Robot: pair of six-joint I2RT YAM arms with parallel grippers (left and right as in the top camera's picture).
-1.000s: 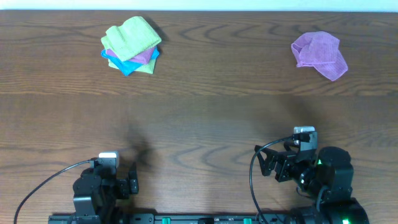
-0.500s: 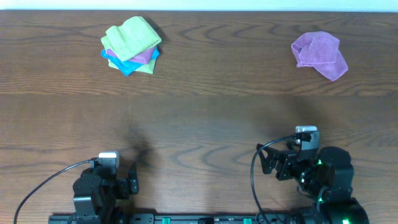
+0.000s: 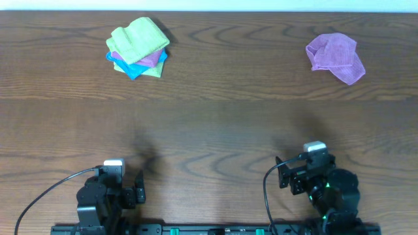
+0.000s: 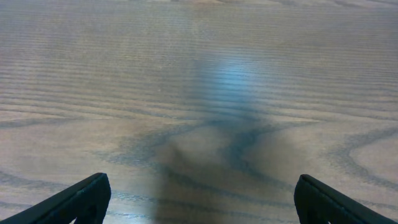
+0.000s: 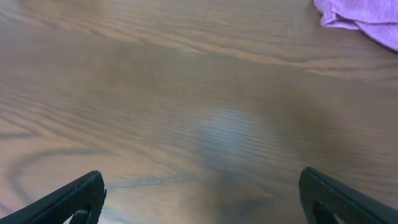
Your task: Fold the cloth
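Worktop (image 3: 215, 124) carries the cloth (image 3: 138, 38), lime green and seemingly folded, atop a small stack (image 3: 157, 60) at far left, with a crumpled purple cloth (image 3: 335, 55) far right. My left jaws and right jaws are spread wide and empty at the near edge, well apart from both, the left still, the right turning and lowering.
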